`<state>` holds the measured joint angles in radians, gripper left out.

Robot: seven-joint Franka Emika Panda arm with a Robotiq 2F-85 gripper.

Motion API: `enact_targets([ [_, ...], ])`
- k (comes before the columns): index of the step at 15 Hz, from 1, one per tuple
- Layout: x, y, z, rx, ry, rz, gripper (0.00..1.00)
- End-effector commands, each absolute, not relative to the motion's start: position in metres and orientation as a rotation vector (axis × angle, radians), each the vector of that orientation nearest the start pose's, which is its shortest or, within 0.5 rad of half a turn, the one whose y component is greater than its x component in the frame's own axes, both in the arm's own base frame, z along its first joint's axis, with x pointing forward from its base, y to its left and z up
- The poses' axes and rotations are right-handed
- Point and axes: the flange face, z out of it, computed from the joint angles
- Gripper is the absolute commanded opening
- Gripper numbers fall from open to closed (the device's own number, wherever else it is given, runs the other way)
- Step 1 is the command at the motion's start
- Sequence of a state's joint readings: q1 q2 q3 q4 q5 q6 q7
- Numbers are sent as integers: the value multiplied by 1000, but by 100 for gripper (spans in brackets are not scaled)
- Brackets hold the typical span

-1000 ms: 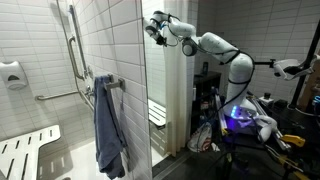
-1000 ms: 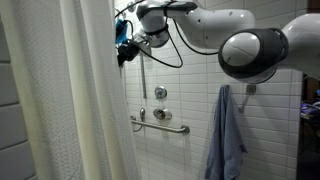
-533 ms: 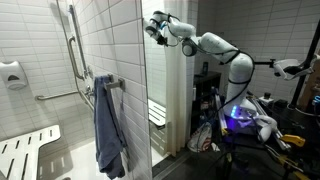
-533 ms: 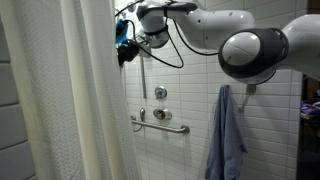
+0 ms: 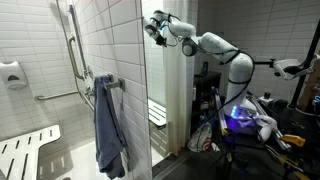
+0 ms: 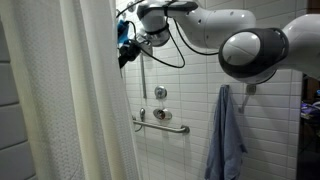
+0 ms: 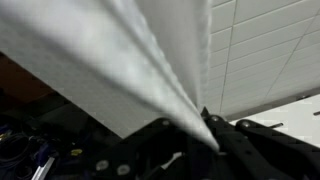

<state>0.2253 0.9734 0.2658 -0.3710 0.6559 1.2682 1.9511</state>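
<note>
**Clenched on the curtain's edge, high up**

At the left of an exterior view hangs the shower curtain [image 6: 70, 100], a pale, finely textured sheet falling in long vertical folds. Its top and its hem are both cut off by the frame. My fingers [image 6: 123, 48] sit at its right edge, near the top, clenched on the fabric. In the wrist view the shower curtain fans out from that pinch as a broad white wedge, gathered into sharp creases that narrow to a point between the two dark fingers. The cloth covers my fingertips there, and the picture is soft. The dark shapes along its lower edge are too blurred for me to name.

Right of my grip, on the far side of the stall, the tiled wall [image 6: 190, 100] is white, glossy and laid in straight rows. On it are a round metal valve [image 6: 161, 93] and, below that, a slim metal grab bar [image 6: 160, 124]. Farther right a blue towel [image 6: 226, 135] hangs limp in soft folds, well apart from the shower curtain. Its lower end runs out of the frame.
</note>
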Motion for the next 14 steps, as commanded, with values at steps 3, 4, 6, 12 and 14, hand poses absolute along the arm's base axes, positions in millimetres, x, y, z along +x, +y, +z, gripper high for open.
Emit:
enact_targets([
  [3,681,277,562,-1971,1857,886,1],
  [4,683,271,564,-1959,1888,853,1],
  [6,685,263,570,-1930,1960,788,1],
  [12,685,241,588,-1840,2121,674,1],
  [14,687,244,583,-1862,2064,711,2],
])
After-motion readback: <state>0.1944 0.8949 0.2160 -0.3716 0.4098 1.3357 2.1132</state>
